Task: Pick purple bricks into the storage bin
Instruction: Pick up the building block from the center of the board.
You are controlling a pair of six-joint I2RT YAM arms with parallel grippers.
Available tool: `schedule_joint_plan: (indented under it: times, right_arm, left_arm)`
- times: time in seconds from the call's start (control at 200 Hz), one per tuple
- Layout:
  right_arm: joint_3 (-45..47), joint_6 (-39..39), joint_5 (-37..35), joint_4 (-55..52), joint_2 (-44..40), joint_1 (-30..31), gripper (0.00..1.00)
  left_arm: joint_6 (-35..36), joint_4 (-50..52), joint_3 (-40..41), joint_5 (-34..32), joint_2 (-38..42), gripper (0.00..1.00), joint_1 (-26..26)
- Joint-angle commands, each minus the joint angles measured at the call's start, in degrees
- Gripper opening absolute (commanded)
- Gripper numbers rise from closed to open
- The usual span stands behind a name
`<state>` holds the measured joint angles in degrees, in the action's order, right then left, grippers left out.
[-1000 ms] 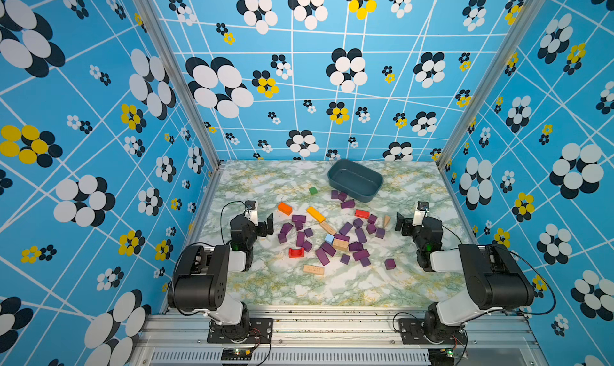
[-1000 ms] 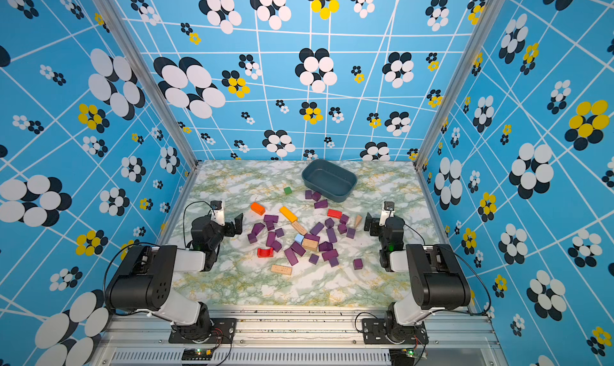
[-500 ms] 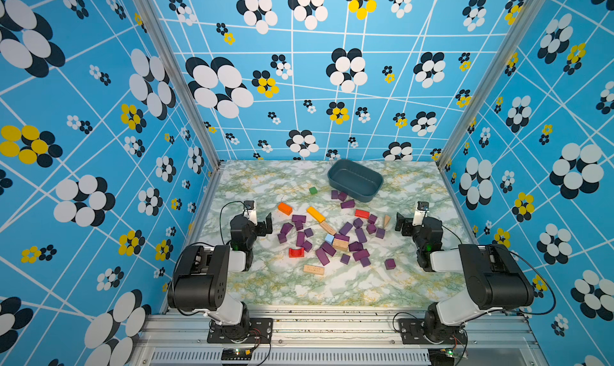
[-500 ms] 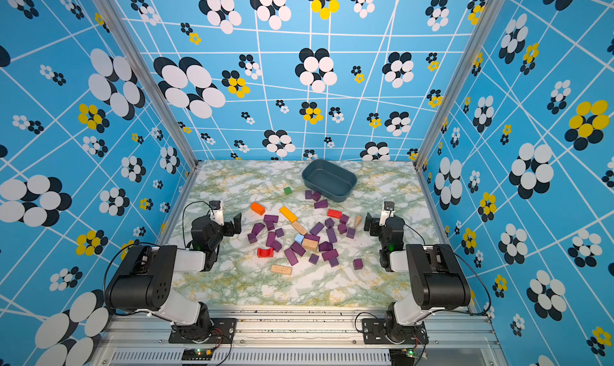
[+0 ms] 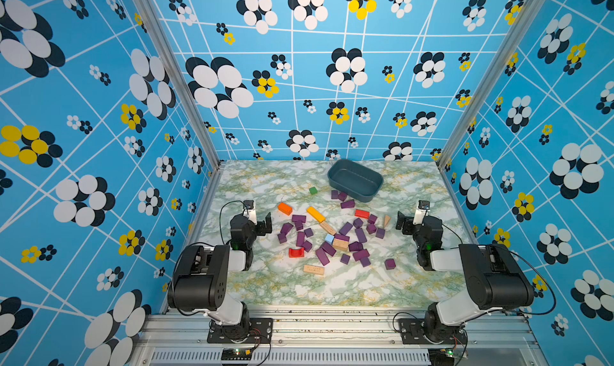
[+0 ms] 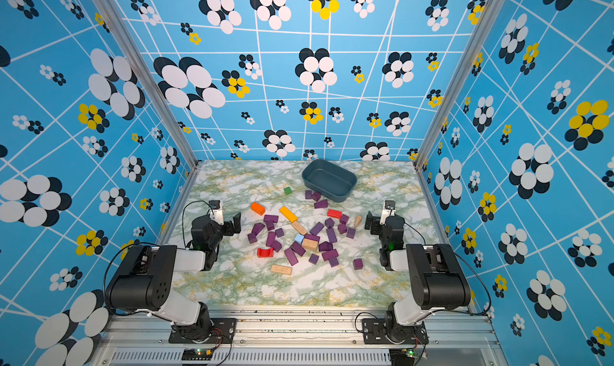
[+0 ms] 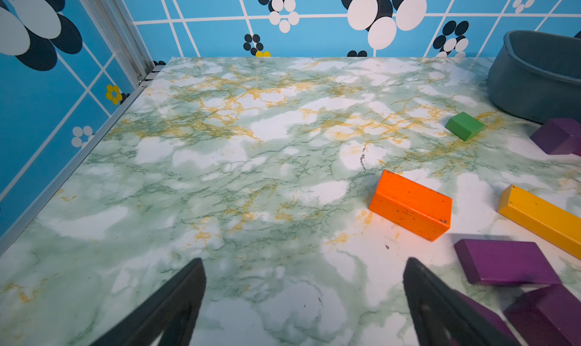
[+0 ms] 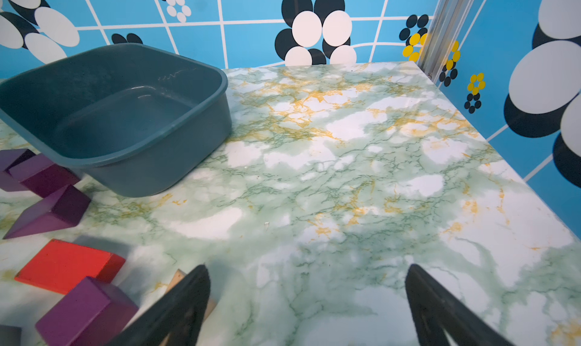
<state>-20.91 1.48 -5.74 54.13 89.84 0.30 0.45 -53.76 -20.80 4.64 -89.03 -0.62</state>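
Observation:
Several purple bricks (image 5: 360, 235) lie scattered mid-table among other blocks in both top views (image 6: 327, 234). Three more sit by the storage bin (image 5: 362, 196), an empty slate-blue tub at the back right (image 6: 335, 196). My left gripper (image 5: 259, 223) hovers low at the pile's left edge, open and empty (image 7: 303, 261); a flat purple brick (image 7: 503, 261) lies just off one finger. My right gripper (image 5: 410, 219) sits at the pile's right edge, also open and empty (image 8: 306, 267). In the right wrist view, the bin (image 8: 163, 159) and purple bricks (image 8: 47, 174) are off to one side.
An orange block (image 7: 412, 204), a yellow bar (image 7: 540, 218), a green cube (image 7: 464, 126), red blocks (image 8: 66, 262), tan blocks (image 5: 314, 269) and a light-blue cube (image 5: 329, 238) are mixed in. A tan piece (image 8: 177, 277) lies by one right finger. Patterned walls enclose three sides.

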Motion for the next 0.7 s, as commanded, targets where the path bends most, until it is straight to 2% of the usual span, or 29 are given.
schedule_joint_plan:
  times: [0.0, 0.095, 0.31, 0.445, 0.56, 0.7]
  right_arm:
    - [-1.1, 1.4, -2.8, -1.4, -1.2, -0.1, 0.99]
    - [-1.1, 2.0, -4.7, -3.7, -4.3, 0.0, 0.99]
    - [0.2, 2.4, -7.3, -9.4, -13.9, 0.0, 0.97]
    - [-3.9, 2.4, -4.7, -23.3, -22.9, 0.0, 0.93]
    - [-8.1, 5.0, 0.0, -33.2, -27.4, 0.1, 0.94]
    - [-13.1, 7.8, 7.5, -43.9, -27.6, 0.9, 0.94]
  left_arm:
    - [-0.4, 0.5, -1.0, -0.6, 0.0, 0.99, 0.6]
    - [0.4, 1.4, -1.4, -2.0, 0.7, 1.0, 1.4]
    - [3.0, 17.5, -7.5, -10.2, 7.4, 1.0, 5.8]
    - [3.9, 24.8, -10.3, -17.5, 11.2, 1.0, 10.6]
    - [3.7, 32.4, -13.6, -18.0, 14.6, 0.99, 15.6]
    - [3.7, 41.3, -18.3, -19.6, 16.0, 0.99, 23.1]
